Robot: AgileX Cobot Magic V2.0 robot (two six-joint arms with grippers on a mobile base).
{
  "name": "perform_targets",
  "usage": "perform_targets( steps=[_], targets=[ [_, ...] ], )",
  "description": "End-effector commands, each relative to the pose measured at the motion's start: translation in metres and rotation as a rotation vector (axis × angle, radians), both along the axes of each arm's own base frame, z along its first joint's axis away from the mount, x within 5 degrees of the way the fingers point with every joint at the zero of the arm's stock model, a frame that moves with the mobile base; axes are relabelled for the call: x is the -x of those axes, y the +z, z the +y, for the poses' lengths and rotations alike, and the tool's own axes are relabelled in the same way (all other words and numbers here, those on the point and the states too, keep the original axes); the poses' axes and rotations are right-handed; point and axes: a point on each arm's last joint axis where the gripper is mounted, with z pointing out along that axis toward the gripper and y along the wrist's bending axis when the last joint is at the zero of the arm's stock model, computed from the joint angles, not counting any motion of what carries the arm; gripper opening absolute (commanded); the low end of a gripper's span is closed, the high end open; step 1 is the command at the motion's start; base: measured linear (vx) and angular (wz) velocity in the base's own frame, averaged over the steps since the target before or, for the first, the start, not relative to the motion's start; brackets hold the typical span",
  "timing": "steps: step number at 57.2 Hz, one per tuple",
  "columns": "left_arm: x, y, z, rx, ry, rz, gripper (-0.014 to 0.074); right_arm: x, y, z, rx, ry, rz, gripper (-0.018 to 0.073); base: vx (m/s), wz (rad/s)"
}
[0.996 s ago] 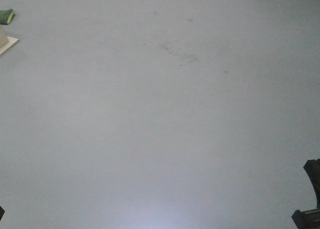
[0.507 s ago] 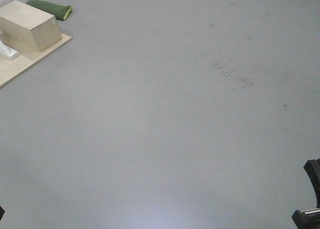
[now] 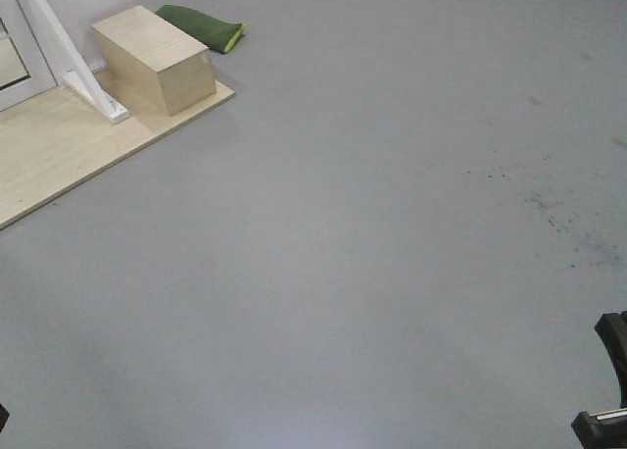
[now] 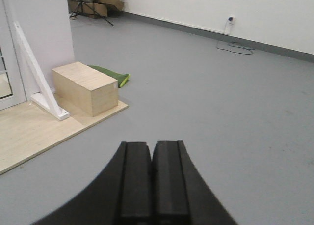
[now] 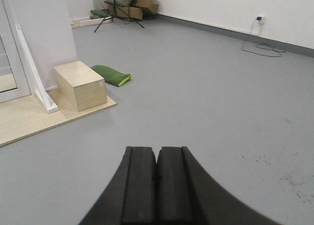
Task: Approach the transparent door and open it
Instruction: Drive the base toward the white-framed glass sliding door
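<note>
**Q:** Front view: what is in frame?

**A:** Mostly grey floor, with dark specks at right. At upper left is a pale wooden platform. On it stand a wooden box and a white diagonal brace. A green bag lies on the floor just behind the box. A white-framed glazed panel is cut off by the left edge, behind the brace. Whether it is the transparent door cannot be told. Black hardware shows in the lower right corner.

**Q:** Left wrist view?

**A:** The left gripper fills the lower centre, its jaws together with the pads touching and nothing between them. The platform is ahead and to the left, well apart from the gripper. The glazed panel is a sliver at the left margin, beside a white wall section. A cable runs from a wall socket at the far side.

**Q:** Right wrist view?

**A:** The right gripper also has its jaws together on nothing. The box and bag lie ahead and left. The glazed panel again sits at the left margin, on the platform. A tripod and cartons stand by the far wall.
</note>
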Motion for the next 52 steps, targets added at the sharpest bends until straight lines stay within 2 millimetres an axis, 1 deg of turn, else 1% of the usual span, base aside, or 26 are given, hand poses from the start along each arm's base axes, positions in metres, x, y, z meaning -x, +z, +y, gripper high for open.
perform_targets(
  steps=[1, 15, 40, 52],
  targets=[
    [-0.0009, -0.0022, 0.0005, 0.010, 0.005, -0.062, -0.0006, -0.0005, 0.0036, -0.0003, -0.011, -0.005, -0.085, -0.0008, 0.50, 0.43],
    [-0.0009, -0.0022, 0.0005, 0.010, 0.005, -0.062, -0.0006, -0.0005, 0.0036, -0.0003, -0.011, -0.005, -0.085, -0.0008, 0.52, 0.48],
    [-0.0009, -0.0022, 0.0005, 0.010, 0.005, -0.062, -0.0006, -0.0005, 0.0036, -0.0003, -0.011, -0.005, -0.086, -0.0008, 0.55, 0.60],
    [-0.0009, -0.0022, 0.0005, 0.010, 0.005, -0.062, -0.0006, -0.0005, 0.0036, -0.0003, -0.011, -0.005, -0.086, -0.0008, 0.55, 0.44]
  ],
)
